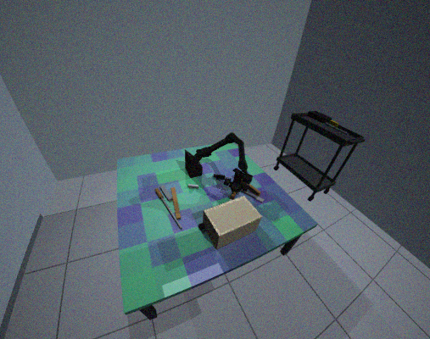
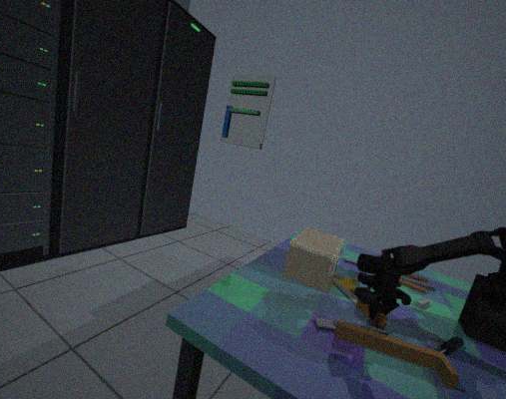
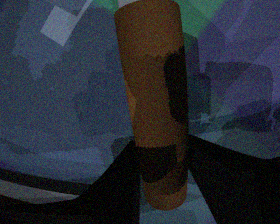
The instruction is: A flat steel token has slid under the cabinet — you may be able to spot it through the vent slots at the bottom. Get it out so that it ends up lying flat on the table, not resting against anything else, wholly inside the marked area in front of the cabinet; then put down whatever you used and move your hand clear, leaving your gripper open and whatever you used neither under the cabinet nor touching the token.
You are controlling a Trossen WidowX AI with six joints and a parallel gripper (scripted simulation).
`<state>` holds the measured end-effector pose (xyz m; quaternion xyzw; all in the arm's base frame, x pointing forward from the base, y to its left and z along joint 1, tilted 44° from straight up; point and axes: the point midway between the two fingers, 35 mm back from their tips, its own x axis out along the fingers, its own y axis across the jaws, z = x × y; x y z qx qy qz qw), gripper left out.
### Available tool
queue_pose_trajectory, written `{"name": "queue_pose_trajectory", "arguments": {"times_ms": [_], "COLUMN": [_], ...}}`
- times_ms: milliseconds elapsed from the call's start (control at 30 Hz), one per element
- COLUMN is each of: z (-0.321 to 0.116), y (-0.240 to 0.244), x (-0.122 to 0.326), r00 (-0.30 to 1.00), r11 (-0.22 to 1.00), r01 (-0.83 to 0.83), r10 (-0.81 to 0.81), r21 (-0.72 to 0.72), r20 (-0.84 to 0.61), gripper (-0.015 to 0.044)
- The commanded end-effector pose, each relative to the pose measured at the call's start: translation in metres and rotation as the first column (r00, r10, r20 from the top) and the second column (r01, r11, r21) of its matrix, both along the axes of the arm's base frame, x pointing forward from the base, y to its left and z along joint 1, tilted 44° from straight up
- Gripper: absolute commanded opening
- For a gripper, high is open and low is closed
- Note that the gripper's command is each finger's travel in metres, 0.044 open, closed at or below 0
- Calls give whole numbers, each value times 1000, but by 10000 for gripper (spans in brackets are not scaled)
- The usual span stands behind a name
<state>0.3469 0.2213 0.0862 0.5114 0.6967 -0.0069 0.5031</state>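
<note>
The cabinet, a beige box [image 1: 239, 213] [image 2: 311, 261], stands on the table. My gripper [image 1: 234, 191] [image 2: 377, 310] [image 3: 157, 142] is shut on the orange handle [image 3: 153, 75] of a tool, low over the table on the arm's side of the cabinet. The tool's thin grey shaft [image 2: 345, 290] slants from the handle toward the cabinet's foot. A yellow patch or object [image 2: 348, 283] shows beside that shaft. I cannot make out the token, the vent slots or the marked area's outline. The shaft's tip is too small to judge, and most of the shaft is outside the wrist view.
A tool with a thick orange handle [image 2: 391, 344] and grey end lies near the gripper, with a black object [image 1: 219, 175] [image 2: 452, 345] close by. A long-shafted tool [image 1: 171, 213], a wooden-coloured bar [image 1: 175, 204] and a small white block [image 1: 192, 186] [image 2: 422, 303] lie elsewhere on the table.
</note>
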Motion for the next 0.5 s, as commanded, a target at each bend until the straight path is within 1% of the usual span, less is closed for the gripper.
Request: {"name": "queue_pose_trajectory", "arguments": {"times_ms": [0, 467], "z": [-4, -16], "y": [-4, -17], "x": [5, 22], "r00": [1000, 1000], "r11": [1000, 1000], "r01": [0, 0], "r10": [0, 0], "r21": [1, 0], "r20": [-2, -1], "gripper": [0, 0]}}
